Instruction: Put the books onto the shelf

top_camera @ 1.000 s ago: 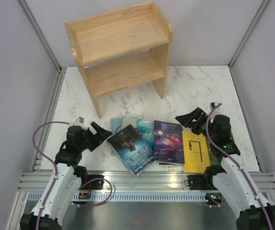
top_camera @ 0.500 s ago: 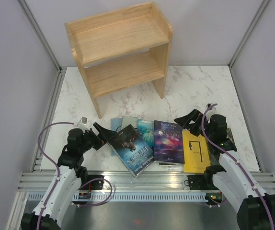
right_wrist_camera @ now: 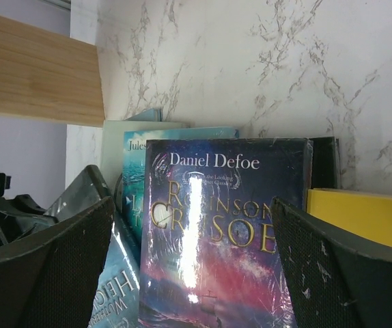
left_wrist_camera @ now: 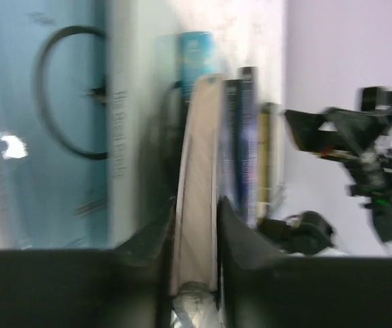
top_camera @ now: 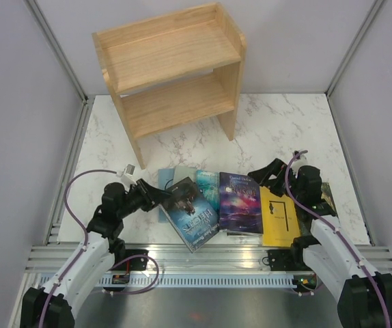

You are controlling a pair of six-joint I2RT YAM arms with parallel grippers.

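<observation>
Fingers (left_wrist_camera: pixel 237 232) of the left gripper (top_camera: pixel 169 196) are clamped on the dark blue book (top_camera: pixel 194 217) by its page edge, presumably for lifting to the shelf (top_camera: pixel 175 75); the right gripper (top_camera: pixel 259 176) is held wide over Robinson Crusoe (top_camera: pixel 240 203).

The left arm (top_camera: pixel 80 263) is bent low and reaches to its right, wrist rolled so the left gripper (top_camera: pixel 171 197) lies sideways, its fingers (left_wrist_camera: pixel 148 239) drawn in on the page edge of a dark blue book (top_camera: pixel 192 212). The right arm (top_camera: pixel 327 240) leans forward and inward, with the right gripper (top_camera: pixel 267 173) spread wide and holding nothing.
</observation>
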